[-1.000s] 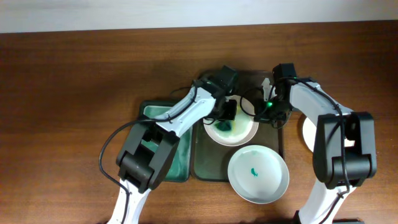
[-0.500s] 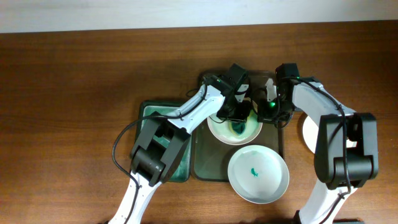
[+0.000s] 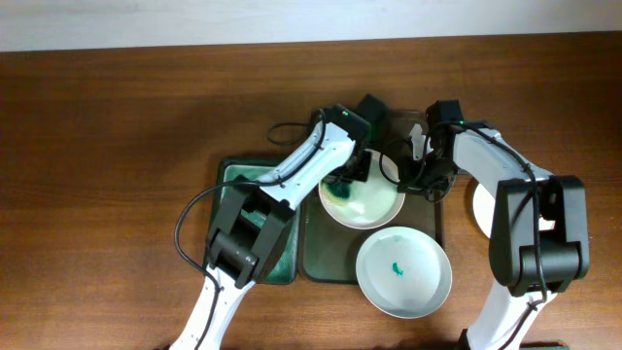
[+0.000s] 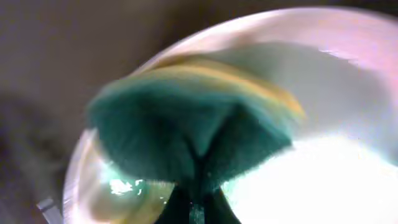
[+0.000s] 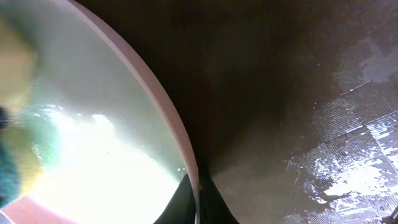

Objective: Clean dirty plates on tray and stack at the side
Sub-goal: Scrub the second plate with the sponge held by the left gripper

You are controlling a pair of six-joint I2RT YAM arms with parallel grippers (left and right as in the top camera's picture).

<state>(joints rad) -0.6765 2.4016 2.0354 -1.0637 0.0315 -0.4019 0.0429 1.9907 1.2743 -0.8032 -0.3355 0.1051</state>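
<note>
We think the main danger is at the rim of the upper plate. The right gripper holds it only by a thin edge, and the plate is glossy and wet. If the sponge pushes too hard sideways, the plate could turn or slip out of the pinch and slide on the tray. It could then knock the second plate, which lies just beside it at the near edge of the tray and carries a teal smear. We also judge that the soaked sponge could only spread the green film and not lift it, because pale green traces show on the left part of the upper plate.

The left gripper has its fingers pressed together on the sponge, which bulges out above them and lies on the left inner side of the plate. The right gripper is clamped on the right rim of the same plate, one finger on each face. A third plate lies on the table, right of the tray and partly hidden by the right arm.
</note>
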